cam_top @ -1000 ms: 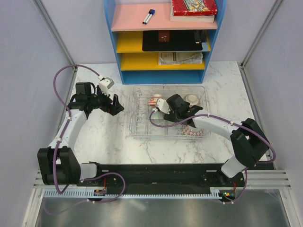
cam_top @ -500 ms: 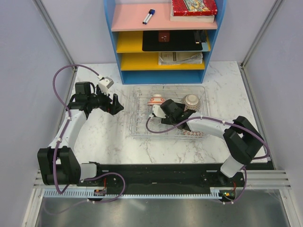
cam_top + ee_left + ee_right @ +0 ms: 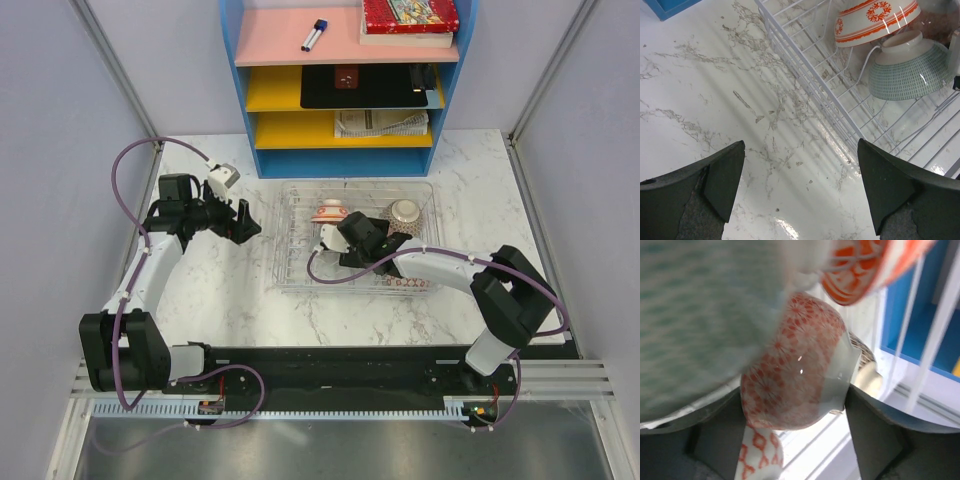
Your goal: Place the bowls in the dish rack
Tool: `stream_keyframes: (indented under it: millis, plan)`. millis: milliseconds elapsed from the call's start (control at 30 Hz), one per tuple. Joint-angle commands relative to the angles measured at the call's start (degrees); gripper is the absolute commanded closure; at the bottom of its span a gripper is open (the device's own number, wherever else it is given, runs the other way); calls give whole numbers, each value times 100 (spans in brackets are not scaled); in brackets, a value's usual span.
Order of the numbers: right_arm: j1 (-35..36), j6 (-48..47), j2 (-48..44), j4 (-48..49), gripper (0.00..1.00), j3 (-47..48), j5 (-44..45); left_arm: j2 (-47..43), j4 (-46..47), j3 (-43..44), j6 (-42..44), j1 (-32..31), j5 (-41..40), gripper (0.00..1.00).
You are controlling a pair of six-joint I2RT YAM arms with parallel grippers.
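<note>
The clear dish rack (image 3: pixel 288 268) stands mid-table. An orange-red and white bowl (image 3: pixel 330 212) and a beige bowl (image 3: pixel 405 210) sit at its back, and a red-patterned bowl (image 3: pixel 405 283) at its front right. My right gripper (image 3: pixel 338 236) is inside the rack. In the right wrist view its jaws (image 3: pixel 794 390) stand apart around a red flower-patterned bowl (image 3: pixel 790 365), while a blurred grey-green bowl (image 3: pixel 700 315) presses by the left finger; grip unclear. The grey-green bowl (image 3: pixel 910 67) leans on the rack wires (image 3: pixel 805 80) below the orange bowl (image 3: pixel 875 20). My left gripper (image 3: pixel 240 220) hangs open and empty left of the rack.
A blue shelf unit (image 3: pixel 345 160) with pens, books and papers stands just behind the rack. Grey walls close in both table sides. Bare marble (image 3: pixel 740 100) lies under the left gripper (image 3: pixel 800 185).
My right gripper has barely moved inside the rack, and its jaws have begun to part. The left arm has stayed put.
</note>
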Motion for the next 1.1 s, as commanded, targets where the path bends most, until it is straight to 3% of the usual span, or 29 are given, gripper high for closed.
stream_keyframes:
  millis: [0,200,400,800,933,1000,1067]
  plan:
    - [34,158,-43,-404,13,-47,-501,-204,189,-18,0,50,147,0]
    - [34,123,-201,-501,3,-74,-598,-213,180,-18,-9,59,138,0]
    - [34,123,-430,-860,2,75,-826,-221,180,-18,-9,68,138,0]
    - [-124,535,-1203,-2055,2,838,-2126,-309,180,-36,44,86,129,0]
    - [-773,1106,-1764,-2188,2,1349,-3091,-370,180,-53,53,103,208,0]
    - [-1493,1502,-2248,-2118,2,1586,-3976,-406,180,-62,70,121,261,0]
    - [-2072,1730,-2749,-2039,3,1692,-4279,-493,180,-79,88,129,340,0]
